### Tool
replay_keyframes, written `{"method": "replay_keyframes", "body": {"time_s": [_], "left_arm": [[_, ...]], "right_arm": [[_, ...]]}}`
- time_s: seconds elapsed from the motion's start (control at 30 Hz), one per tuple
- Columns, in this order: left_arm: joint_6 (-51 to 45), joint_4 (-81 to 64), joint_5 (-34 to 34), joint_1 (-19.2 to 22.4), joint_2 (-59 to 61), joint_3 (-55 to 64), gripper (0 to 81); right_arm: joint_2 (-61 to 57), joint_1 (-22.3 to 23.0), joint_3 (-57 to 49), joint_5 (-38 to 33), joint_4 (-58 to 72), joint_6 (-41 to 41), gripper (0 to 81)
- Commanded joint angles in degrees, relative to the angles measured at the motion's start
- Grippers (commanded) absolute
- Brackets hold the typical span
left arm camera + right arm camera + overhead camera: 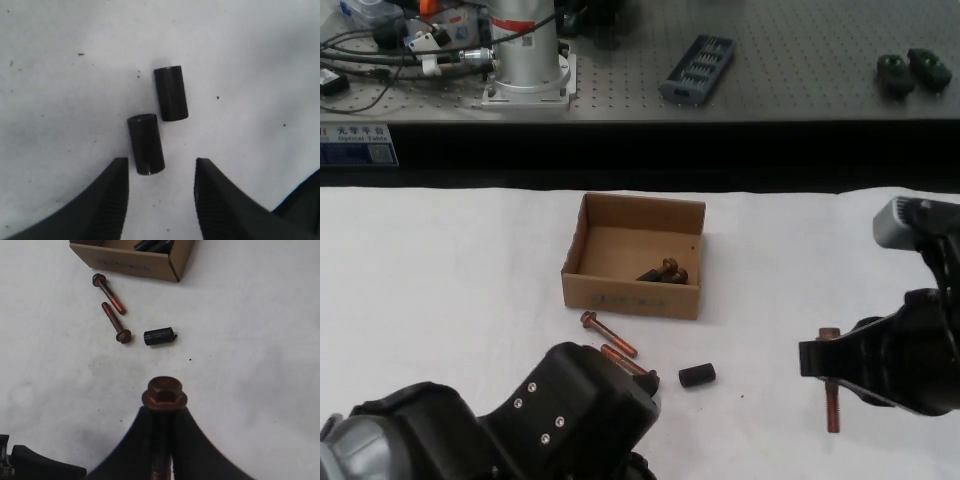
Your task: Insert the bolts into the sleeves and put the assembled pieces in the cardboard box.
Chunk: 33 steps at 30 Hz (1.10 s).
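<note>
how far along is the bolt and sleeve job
Done: assembled pieces already lie in the cardboard box. In hand: the right gripper grips one bolt; the open left gripper hovers over two sleeves. Left: two bolts and another sleeve lie loose on the cloth.

Bench under white cover. Cardboard box sits directly on cover, open side up. Two loose bolts lie flat just off box front wall: first bolt nearer box, second bolt just beyond it, roughly parallel. One black sleeve lies on its side beside second bolt, farther from box. Two more sleeves lie on cover, staggered and close together; position relative to box cannot be told.
</note>
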<state>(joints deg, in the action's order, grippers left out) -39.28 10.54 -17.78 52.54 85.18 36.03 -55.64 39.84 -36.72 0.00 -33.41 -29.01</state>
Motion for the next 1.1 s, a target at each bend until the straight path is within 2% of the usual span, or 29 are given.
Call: {"method": "replay_keyframes", "body": {"time_s": [0.0,0.2,0.37,0.67,1.07], "left_arm": [[-2.84,-0.06,0.96,0.27,1.55,0.59,31.4],[-4.92,1.84,1.28,0.27,3.85,1.7,30.4],[-0.06,10.52,4.42,0.27,6.3,7.25,30.2],[0.72,13.44,4.82,0.6,9.15,11.41,30.2],[-0.23,16.08,8.58,6.36,9.15,12.52,30.2]], "right_arm": [[0.94,-0.63,-0.31,-1.05,0.64,0.84,4.3],[4.46,-3.58,-0.31,-1.87,-0.56,3.2,4.3],[5.72,-5.15,-0.31,-2.3,-2.26,3.92,4.3],[6.05,-5.19,-0.31,-2.29,-2.36,4.6,4.3],[6.04,-5.19,-0.31,-2.05,-2.26,5.92,4.3]]}}
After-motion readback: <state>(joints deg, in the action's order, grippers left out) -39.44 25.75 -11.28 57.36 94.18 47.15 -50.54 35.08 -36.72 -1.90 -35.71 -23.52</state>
